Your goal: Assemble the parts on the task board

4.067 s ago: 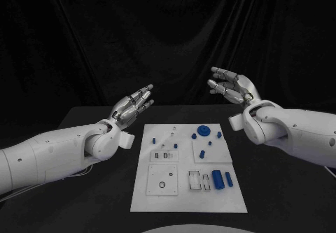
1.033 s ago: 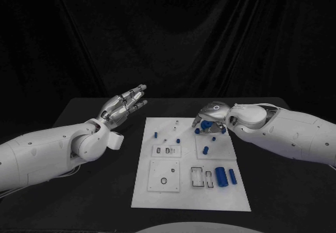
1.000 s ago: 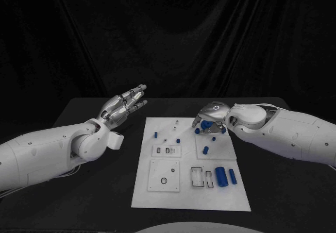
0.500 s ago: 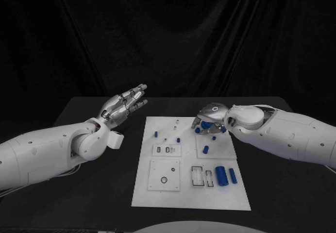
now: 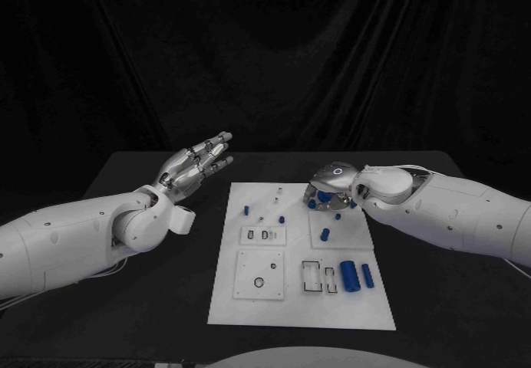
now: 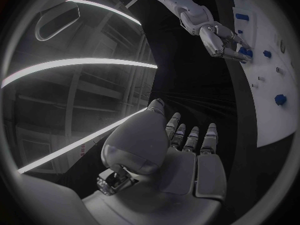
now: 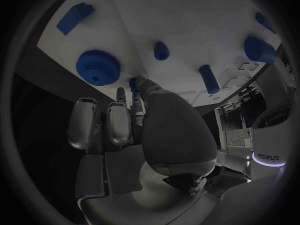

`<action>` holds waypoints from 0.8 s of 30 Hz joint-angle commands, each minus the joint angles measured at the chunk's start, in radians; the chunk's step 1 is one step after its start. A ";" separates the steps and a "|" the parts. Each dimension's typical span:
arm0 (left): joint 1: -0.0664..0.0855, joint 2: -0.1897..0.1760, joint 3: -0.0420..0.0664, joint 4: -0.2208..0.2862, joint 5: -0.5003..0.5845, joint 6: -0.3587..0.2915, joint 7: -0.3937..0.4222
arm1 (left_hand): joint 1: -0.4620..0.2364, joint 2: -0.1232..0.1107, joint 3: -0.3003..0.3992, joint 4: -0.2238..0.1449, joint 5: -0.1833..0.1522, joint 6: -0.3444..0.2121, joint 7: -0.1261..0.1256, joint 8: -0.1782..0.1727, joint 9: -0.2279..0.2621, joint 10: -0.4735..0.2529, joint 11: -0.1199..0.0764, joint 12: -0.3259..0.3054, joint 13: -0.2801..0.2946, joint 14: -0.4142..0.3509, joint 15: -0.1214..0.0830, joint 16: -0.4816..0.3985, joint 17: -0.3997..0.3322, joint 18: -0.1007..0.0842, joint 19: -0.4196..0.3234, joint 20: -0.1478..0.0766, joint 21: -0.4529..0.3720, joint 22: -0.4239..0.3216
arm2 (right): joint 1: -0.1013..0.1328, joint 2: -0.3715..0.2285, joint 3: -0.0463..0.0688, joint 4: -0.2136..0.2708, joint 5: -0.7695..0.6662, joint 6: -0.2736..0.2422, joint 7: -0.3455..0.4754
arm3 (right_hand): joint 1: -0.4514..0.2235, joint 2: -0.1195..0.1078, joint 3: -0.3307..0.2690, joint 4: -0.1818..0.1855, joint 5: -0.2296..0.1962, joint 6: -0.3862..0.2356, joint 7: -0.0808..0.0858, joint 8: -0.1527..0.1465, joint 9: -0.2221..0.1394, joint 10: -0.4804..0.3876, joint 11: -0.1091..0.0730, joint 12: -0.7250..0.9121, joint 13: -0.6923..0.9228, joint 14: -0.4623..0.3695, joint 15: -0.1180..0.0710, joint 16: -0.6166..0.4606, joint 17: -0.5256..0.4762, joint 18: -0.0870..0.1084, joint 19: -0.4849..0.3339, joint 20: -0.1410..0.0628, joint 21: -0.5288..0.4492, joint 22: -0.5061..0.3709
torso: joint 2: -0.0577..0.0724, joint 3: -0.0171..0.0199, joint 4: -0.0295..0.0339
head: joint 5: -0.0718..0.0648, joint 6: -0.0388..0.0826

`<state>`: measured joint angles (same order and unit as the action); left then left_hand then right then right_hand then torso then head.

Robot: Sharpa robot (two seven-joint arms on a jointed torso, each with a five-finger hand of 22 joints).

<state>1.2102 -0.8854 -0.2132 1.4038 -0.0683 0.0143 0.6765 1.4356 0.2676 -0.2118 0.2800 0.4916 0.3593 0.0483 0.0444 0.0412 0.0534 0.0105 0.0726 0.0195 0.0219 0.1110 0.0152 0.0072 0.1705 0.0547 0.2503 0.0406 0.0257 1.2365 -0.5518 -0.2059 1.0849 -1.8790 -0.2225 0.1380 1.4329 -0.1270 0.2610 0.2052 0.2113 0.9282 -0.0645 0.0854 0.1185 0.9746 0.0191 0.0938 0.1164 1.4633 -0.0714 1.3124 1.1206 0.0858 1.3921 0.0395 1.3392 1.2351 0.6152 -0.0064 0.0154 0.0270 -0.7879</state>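
Head view: right hand [image 5: 332, 186] down over far end of task board [image 5: 298, 307], fingers curled by blue gear [image 7: 98, 67], can't tell if gripping anything; left hand [image 5: 197, 165] raised off board's left, fingers spread, holding nothing.
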 commanded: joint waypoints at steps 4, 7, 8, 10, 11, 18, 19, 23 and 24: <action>-0.001 0.001 0.001 0.000 0.001 0.014 0.096 | 0.012 0.002 0.006 -0.003 0.008 0.004 0.000 0.006 0.001 0.000 0.007 0.004 0.001 -0.001 0.006 0.004 0.002 0.011 0.002 0.009 0.006 0.001 | -0.007 0.010 0.000 -0.018 -0.002 -0.026 0.020 | 0.015 0.000 0.015 -0.006 -0.006 0.030 0.007 0.013 0.013 0.027 -0.006 0.010 0.002 0.031 -0.007 -0.004 -0.002 -0.003 -0.006 -0.004 -0.003 0.003 | -0.001 -0.0001 0.0004 | 0.000 -0.004; -0.002 0.001 0.001 0.000 0.001 0.014 0.096 | 0.013 0.002 0.007 -0.003 0.009 0.004 0.001 0.006 0.001 -0.001 0.007 0.003 0.001 -0.001 0.007 0.004 0.002 0.011 0.002 0.010 0.007 0.002 | -0.008 0.014 0.000 -0.024 -0.002 -0.043 0.028 | 0.021 0.000 0.032 -0.010 -0.009 0.062 0.017 0.027 0.027 0.055 -0.023 0.020 0.002 0.028 -0.017 -0.010 -0.012 -0.001 -0.010 -0.011 -0.007 0.001 | -0.001 -0.0001 0.0000 | 0.000 -0.005; -0.002 0.002 0.001 -0.001 0.001 0.015 0.095 | 0.013 0.002 0.007 -0.003 0.009 0.004 0.001 0.006 0.001 -0.001 0.007 0.003 0.001 -0.001 0.007 0.004 0.002 0.011 0.002 0.010 0.007 0.002 | -0.009 0.016 0.000 -0.026 -0.002 -0.050 0.030 | 0.024 0.000 0.037 -0.012 -0.010 0.068 0.018 0.029 0.030 0.063 -0.028 0.022 0.002 0.028 -0.020 -0.010 -0.011 -0.001 -0.010 -0.014 -0.008 0.002 | 0.000 0.0000 -0.0002 | 0.000 -0.005; -0.002 0.003 0.001 -0.003 0.001 0.015 0.095 | 0.015 0.002 0.009 -0.004 0.011 0.004 0.001 0.006 0.001 -0.001 0.007 0.004 0.001 -0.001 0.008 0.005 0.002 0.011 0.003 0.010 0.007 0.002 | -0.009 0.018 0.000 -0.028 -0.002 -0.063 0.034 | 0.029 -0.001 0.049 -0.015 -0.017 0.083 0.021 0.034 0.040 0.095 -0.034 0.031 0.001 0.027 -0.026 -0.013 -0.016 -0.001 -0.011 -0.021 -0.009 0.003 | -0.001 -0.0001 -0.0002 | -0.001 -0.005; -0.002 0.003 0.001 -0.003 0.001 0.016 0.095 | 0.015 0.002 0.009 -0.004 0.011 0.004 0.001 0.006 0.001 -0.001 0.007 0.004 0.001 -0.001 0.008 0.005 0.002 0.011 0.003 0.010 0.007 0.002 | -0.009 0.018 0.000 -0.029 -0.002 -0.069 0.035 | 0.029 -0.001 0.052 -0.015 -0.019 0.086 0.024 0.035 0.042 0.101 -0.035 0.031 0.001 0.027 -0.027 -0.013 -0.016 -0.001 -0.010 -0.022 -0.009 0.004 | -0.001 -0.0002 -0.0003 | -0.001 -0.005; -0.002 0.003 0.001 -0.005 0.001 0.016 0.094 | 0.018 0.005 0.011 -0.005 0.014 0.005 0.001 0.006 0.001 0.000 0.007 0.005 0.002 0.000 0.009 0.005 0.002 0.011 0.004 0.012 0.008 0.002 | -0.010 0.017 0.000 -0.029 0.002 -0.107 0.042 | 0.033 0.004 0.068 -0.019 -0.032 0.127 0.045 0.052 0.064 0.153 -0.052 0.038 -0.005 0.027 -0.038 -0.015 -0.019 -0.002 -0.010 -0.032 -0.011 0.007 | -0.001 -0.0002 -0.0004 | 0.001 -0.005; -0.002 0.003 0.001 -0.006 0.001 0.016 0.093 | 0.018 0.005 0.011 -0.005 0.014 0.005 0.001 0.006 0.001 0.000 0.007 0.005 0.002 0.000 0.009 0.005 0.002 0.011 0.004 0.012 0.008 0.002 | -0.010 0.016 0.000 -0.028 0.008 -0.113 0.042 | 0.035 0.005 0.071 -0.021 -0.035 0.138 0.052 0.057 0.069 0.162 -0.055 0.037 -0.007 0.027 -0.040 -0.015 -0.019 -0.002 -0.010 -0.035 -0.011 0.009 | -0.001 -0.0003 -0.0007 | 0.002 -0.005; -0.003 0.001 0.001 -0.008 0.001 0.016 0.091 | 0.021 0.007 0.014 -0.006 0.015 0.009 0.002 0.006 0.001 0.001 0.009 0.006 0.002 0.000 0.010 0.005 0.002 0.011 0.005 0.013 0.009 0.002 | -0.009 0.009 0.000 -0.017 0.035 -0.122 0.037 | 0.041 0.007 0.076 -0.026 -0.040 0.149 0.058 0.061 0.075 0.174 -0.055 0.035 -0.009 0.027 -0.041 -0.016 -0.021 -0.002 -0.010 -0.037 -0.012 0.010 | -0.003 -0.0005 -0.0016 | 0.006 -0.004; -0.003 0.001 0.001 -0.008 0.001 0.016 0.091 | 0.021 0.007 0.014 -0.006 0.015 0.009 0.002 0.006 0.001 0.001 0.009 0.006 0.002 0.000 0.010 0.005 0.002 0.011 0.005 0.013 0.009 0.002 | -0.008 0.007 0.000 -0.013 0.040 -0.122 0.035 | 0.040 0.007 0.076 -0.026 -0.040 0.149 0.058 0.061 0.076 0.174 -0.055 0.035 -0.010 0.027 -0.041 -0.016 -0.021 -0.002 -0.010 -0.037 -0.012 0.010 | -0.003 -0.0005 -0.0017 | 0.006 -0.004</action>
<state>1.2086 -0.8849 -0.2132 1.3951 -0.0685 0.0194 0.6766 1.4435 0.2754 -0.2048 0.2729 0.5015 0.3629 0.0519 0.0443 0.0411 0.0534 0.0105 0.0726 0.0205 0.0219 0.1109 0.0151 0.0077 0.1704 0.0618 0.2574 0.0445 0.0264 1.2293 -0.5415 -0.2061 1.0653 -1.8657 -0.3032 0.1717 1.4702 -0.1272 0.3312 0.1793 0.1731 1.0721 -0.0065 0.1430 0.1924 1.1436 -0.0357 0.1266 0.1077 1.4662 -0.1081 1.3007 1.1007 0.0858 1.3811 0.0073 1.3310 1.2442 0.6134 -0.0067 0.0146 0.0310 -0.7921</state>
